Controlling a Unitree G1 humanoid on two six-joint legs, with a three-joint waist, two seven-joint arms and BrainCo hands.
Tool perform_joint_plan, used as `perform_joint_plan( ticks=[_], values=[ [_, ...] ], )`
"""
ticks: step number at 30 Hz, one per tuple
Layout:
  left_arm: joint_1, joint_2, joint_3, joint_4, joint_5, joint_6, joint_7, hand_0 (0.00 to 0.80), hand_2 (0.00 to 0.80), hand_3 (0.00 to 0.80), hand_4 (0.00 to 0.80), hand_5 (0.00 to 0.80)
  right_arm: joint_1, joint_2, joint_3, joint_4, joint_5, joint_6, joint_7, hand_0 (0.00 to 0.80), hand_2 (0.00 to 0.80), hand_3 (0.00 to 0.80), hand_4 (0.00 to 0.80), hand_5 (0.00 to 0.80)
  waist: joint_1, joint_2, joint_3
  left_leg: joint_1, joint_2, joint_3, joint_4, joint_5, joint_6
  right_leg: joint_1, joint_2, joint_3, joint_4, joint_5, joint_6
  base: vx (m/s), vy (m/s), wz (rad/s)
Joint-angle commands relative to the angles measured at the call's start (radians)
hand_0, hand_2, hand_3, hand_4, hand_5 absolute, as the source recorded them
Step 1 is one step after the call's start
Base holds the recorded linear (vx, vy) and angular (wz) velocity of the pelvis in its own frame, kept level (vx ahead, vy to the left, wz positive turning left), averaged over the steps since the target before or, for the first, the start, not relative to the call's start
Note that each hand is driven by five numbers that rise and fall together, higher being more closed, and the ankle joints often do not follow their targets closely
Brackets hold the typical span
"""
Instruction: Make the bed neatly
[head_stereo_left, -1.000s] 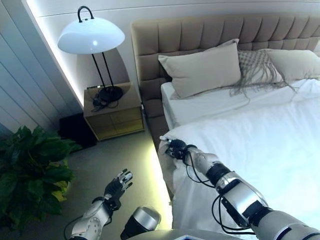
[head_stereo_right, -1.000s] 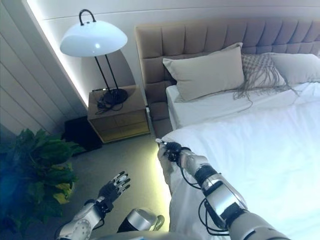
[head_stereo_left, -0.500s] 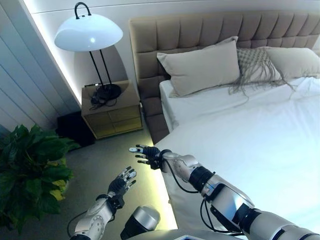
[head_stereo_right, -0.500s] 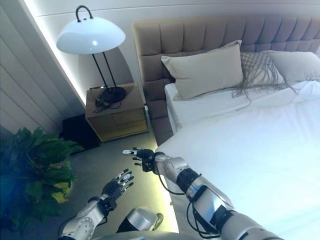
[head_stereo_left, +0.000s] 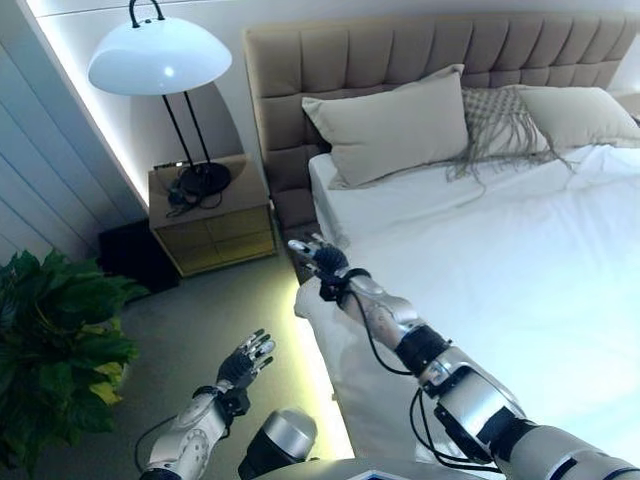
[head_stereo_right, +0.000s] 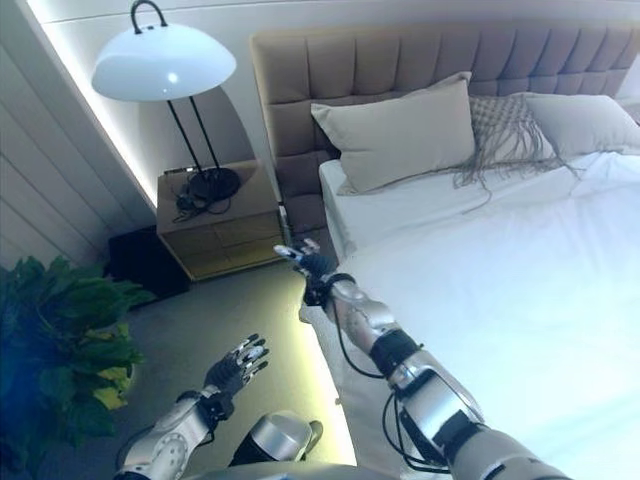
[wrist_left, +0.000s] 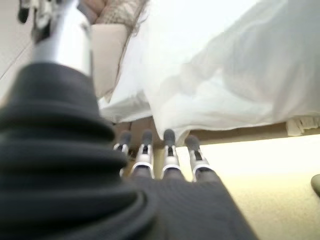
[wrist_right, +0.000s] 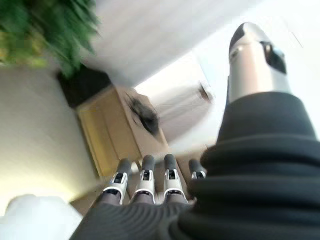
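Observation:
A white duvet covers the bed, and its near left edge hangs down the bed's side. A white sheet shows above it. Three beige pillows lean on the padded headboard: a large one, a fringed one and one at the right. My right hand is open, fingers straight, in the air above the duvet's upper left corner, holding nothing. My left hand is open and empty, low over the floor beside the bed. The left wrist view shows the duvet's hanging edge.
A wooden nightstand stands left of the bed with a white dome lamp on it. A dark box sits on the floor beside it. A green plant stands at the left. Carpeted floor lies between the plant and the bed.
My right hand let go of the duvet edge, opened, swung out past the bed's side, then rose toward the duvet's upper left corner. The camera shifted slightly. My left hand stayed put.

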Motion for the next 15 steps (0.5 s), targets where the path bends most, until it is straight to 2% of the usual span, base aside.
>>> perform_joint_plan(
  ticks=[1, 4, 10, 15],
  values=[
    [-0.026, -0.012, 0.001, -0.075, 0.042, -0.028, -0.034, 0.000, 0.000, 0.000, 0.000, 0.000, 0.028, -0.066, -0.101, -0.068, -0.059, -0.082, 0.039, 0.000, 0.000, 0.000, 0.000, 0.000, -0.031, 0.006, -0.011, -0.024, 0.046, 0.072, 0.069, 0.003, 0.052, -0.100, -0.044, 0.111, -0.093, 0.462, 0.012, -0.019, -0.094, -0.10],
    [-0.010, -0.015, 0.005, -0.074, 0.058, -0.038, -0.041, 0.000, 0.000, 0.000, 0.000, 0.000, 0.108, -0.119, -0.183, -0.057, -0.079, -0.078, 0.061, 0.000, 0.000, 0.000, 0.000, 0.000, -0.060, 0.005, -0.012, -0.007, 0.055, 0.092, 0.067, -0.011, 0.058, -0.095, -0.028, 0.125, -0.116, 0.450, 0.005, -0.024, -0.125, -0.20],
    [-0.033, 0.005, -0.005, -0.035, 0.085, -0.036, -0.089, 0.000, 0.000, 0.000, 0.000, 0.000, 0.195, -0.191, -0.294, 0.002, -0.066, -0.126, 0.083, 0.000, 0.000, 0.000, 0.000, 0.000, -0.108, -0.007, -0.017, 0.014, 0.074, 0.134, 0.058, -0.026, 0.060, -0.078, 0.006, 0.149, -0.171, 0.428, -0.002, -0.024, -0.176, -0.29],
    [-0.049, 0.006, -0.041, -0.022, 0.108, -0.032, -0.124, 0.000, 0.000, 0.000, 0.000, 0.000, 0.249, -0.215, -0.341, 0.033, -0.081, -0.144, 0.096, 0.000, 0.000, 0.000, 0.000, 0.000, -0.146, -0.005, -0.019, 0.035, 0.074, 0.162, 0.057, -0.046, 0.066, -0.081, 0.020, 0.175, -0.184, 0.413, -0.004, -0.038, -0.127, -0.22]
  ],
)
